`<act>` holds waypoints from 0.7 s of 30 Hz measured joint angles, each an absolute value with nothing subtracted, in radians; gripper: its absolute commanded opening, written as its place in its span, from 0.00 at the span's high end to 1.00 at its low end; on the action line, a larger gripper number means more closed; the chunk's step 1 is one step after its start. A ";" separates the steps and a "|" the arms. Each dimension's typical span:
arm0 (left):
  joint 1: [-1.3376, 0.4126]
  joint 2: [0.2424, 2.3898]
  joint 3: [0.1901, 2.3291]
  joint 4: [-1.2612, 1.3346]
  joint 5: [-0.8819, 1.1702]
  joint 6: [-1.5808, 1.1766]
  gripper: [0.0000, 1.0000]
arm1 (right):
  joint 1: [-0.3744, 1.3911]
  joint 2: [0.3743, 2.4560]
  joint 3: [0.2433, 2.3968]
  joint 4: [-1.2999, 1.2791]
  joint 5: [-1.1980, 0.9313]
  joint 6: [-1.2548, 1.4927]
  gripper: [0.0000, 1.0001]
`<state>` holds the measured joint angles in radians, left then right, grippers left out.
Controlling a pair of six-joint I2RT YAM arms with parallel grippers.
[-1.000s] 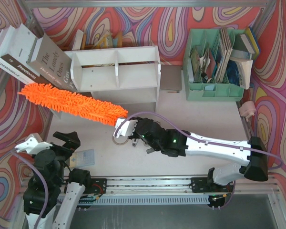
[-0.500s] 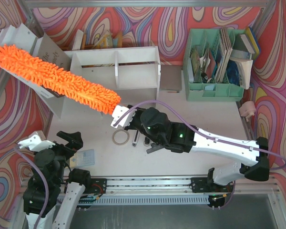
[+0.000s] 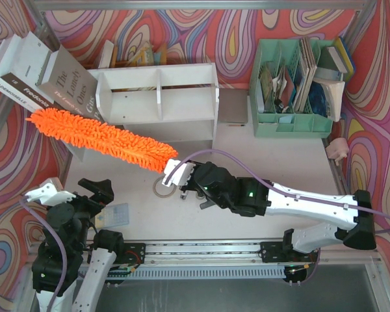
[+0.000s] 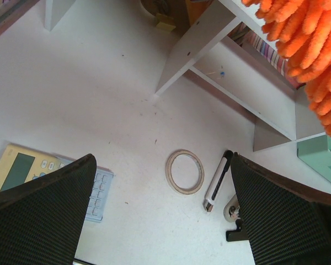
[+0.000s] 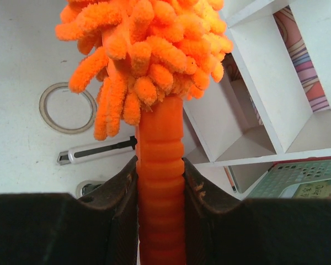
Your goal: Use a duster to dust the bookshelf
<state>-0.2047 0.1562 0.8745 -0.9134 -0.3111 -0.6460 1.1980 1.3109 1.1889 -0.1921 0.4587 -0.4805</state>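
Observation:
The white bookshelf (image 3: 157,97) stands at the back middle of the table, its upper tier split by a divider. My right gripper (image 3: 175,173) is shut on the handle of the fluffy orange duster (image 3: 101,139), which stretches left and slightly away, in front of the shelf's lower left. In the right wrist view the ribbed orange handle (image 5: 160,182) is clamped between my fingers, with the shelf (image 5: 270,94) to the right. My left gripper (image 3: 70,194) is open and empty at the near left; in its wrist view the duster strands (image 4: 309,61) hang at the top right.
Books (image 3: 49,81) lean left of the shelf. A mint-green organizer (image 3: 298,88) stands at the back right. A tape ring (image 3: 162,189), a white utility knife (image 4: 218,179) and a calculator (image 3: 114,214) lie on the white table near the arms.
The duster swung up and left over the books half a second ago, and has now come back down and right, in front of the shelf's lower left. The left arm stayed put.

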 measured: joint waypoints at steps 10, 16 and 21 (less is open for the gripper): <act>-0.204 0.156 0.873 -0.913 -0.311 -0.646 0.02 | 1.238 1.333 1.292 -0.243 0.486 -0.479 1.00; -0.204 0.156 0.873 -0.913 -0.311 -0.646 0.02 | 1.271 1.327 1.285 -0.186 0.529 -0.473 1.00; -0.204 0.156 0.873 -0.913 -0.311 -0.646 0.02 | 1.271 1.315 1.193 -0.182 0.542 -0.442 1.00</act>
<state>-0.2039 0.1562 0.8734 -0.9134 -0.3107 -0.6460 1.2705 1.3151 1.1934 -0.1818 0.5419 -0.4416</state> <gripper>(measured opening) 0.981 0.339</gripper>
